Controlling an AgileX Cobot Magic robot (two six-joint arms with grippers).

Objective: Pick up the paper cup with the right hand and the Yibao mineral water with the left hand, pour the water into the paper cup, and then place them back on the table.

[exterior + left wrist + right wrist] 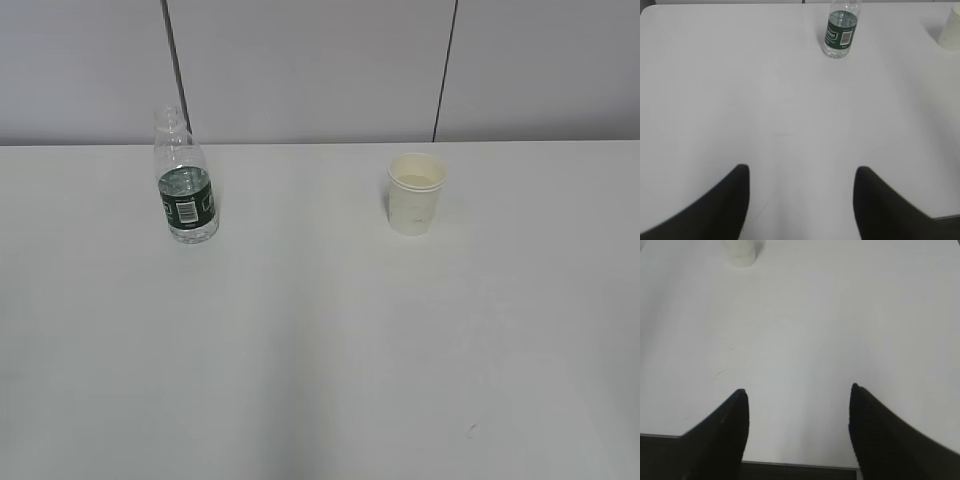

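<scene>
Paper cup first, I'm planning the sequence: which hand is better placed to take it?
The right hand: the paper cup stands on the right of the table, ahead of its open fingers; the bottle faces the left hand.

Bottle (185,195) upright on bench (320,350), far left; cup (416,193) upright to its right, well apart. Both near bench's back edge, w/ wall (300,70) behind.

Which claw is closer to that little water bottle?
The left claw. The water bottle stands ahead of it, slightly right. The right claw faces the paper cup; no bottle shows in its view.
</scene>
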